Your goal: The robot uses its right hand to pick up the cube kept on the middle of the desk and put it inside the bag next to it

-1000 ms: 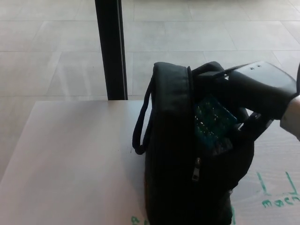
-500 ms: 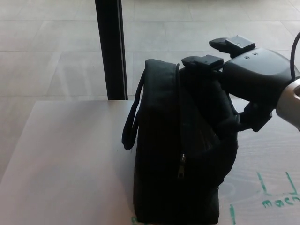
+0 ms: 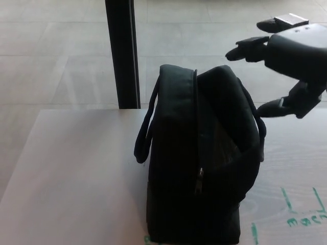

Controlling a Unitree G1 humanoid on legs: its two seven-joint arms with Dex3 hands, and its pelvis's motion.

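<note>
A black bag [image 3: 199, 158] stands upright on the pale desk [image 3: 76, 173], right of centre, its top gaping open and a carry handle hanging down its left side. The cube does not show; the bag's dark inside hides whatever is in it. My right hand [image 3: 288, 56] hovers above and to the right of the bag's top, clear of it, open with fingers spread and nothing in them. My left hand is out of the picture.
A black vertical post [image 3: 122, 53] rises behind the desk's far edge, left of the bag. Grey tiled floor lies beyond. Green marker writing [image 3: 301, 212] shows on the desk at the lower right.
My right hand, which held the blue-green cube in the bag's opening a second ago, has let it go and risen up and to the right. The bag's top has settled back.
</note>
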